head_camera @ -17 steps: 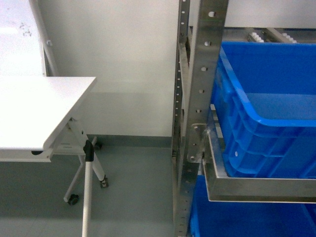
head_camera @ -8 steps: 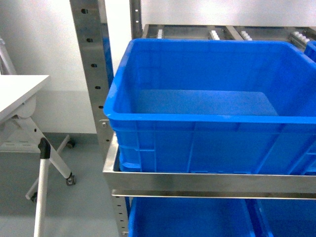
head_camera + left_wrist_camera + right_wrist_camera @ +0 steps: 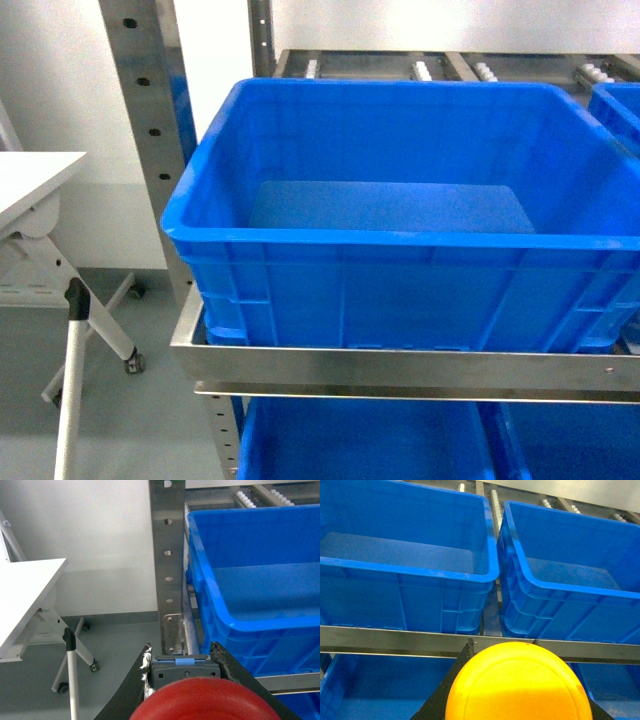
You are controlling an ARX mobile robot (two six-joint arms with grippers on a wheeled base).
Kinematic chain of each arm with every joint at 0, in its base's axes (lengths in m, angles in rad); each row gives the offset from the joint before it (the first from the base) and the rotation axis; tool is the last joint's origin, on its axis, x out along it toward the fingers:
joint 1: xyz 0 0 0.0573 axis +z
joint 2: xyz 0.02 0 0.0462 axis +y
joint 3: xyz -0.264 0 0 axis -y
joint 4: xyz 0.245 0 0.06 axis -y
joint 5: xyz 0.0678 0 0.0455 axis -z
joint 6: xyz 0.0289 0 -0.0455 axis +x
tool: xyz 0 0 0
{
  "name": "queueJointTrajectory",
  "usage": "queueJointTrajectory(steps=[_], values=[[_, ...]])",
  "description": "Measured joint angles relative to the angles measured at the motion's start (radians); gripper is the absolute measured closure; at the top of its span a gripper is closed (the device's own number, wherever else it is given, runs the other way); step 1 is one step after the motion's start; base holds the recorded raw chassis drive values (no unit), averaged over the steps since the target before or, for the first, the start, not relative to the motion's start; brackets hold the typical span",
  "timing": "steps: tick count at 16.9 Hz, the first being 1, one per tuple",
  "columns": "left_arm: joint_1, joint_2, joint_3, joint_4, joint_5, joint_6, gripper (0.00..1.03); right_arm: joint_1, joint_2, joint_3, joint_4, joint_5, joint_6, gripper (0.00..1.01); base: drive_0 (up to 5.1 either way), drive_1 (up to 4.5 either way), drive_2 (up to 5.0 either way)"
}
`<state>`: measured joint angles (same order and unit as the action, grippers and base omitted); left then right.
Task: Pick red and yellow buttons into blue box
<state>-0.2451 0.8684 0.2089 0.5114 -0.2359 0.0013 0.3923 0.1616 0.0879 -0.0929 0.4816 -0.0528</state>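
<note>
While the blue box [image 3: 400,250] sits on the steel rack [image 3: 400,365] straight ahead of us, our left gripper [image 3: 182,680] clamps the red button [image 3: 205,700] between its fingers, short of the box's near left corner. Our right gripper [image 3: 520,680] grips the yellow button [image 3: 518,682] in front of the rack rail, below the gap between the box and a second crate [image 3: 570,575]. A white table [image 3: 30,185] stands to the left.

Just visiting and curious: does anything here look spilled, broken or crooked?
Nothing stands out. The big bright-blue plastic crate sits square on the steel rack shelf, with nothing in it. Each gripper grips its button: red-capped left, yellow-capped right.
</note>
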Motion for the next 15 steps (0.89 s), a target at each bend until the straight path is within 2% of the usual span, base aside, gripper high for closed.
queueJointTrajectory(steps=[15], values=[[0.0,0.0,0.0,0.001,0.0,0.0,0.76,0.0,0.0,0.0,0.003,0.0,0.0,0.75,4.8,-2.52,-2.5]])
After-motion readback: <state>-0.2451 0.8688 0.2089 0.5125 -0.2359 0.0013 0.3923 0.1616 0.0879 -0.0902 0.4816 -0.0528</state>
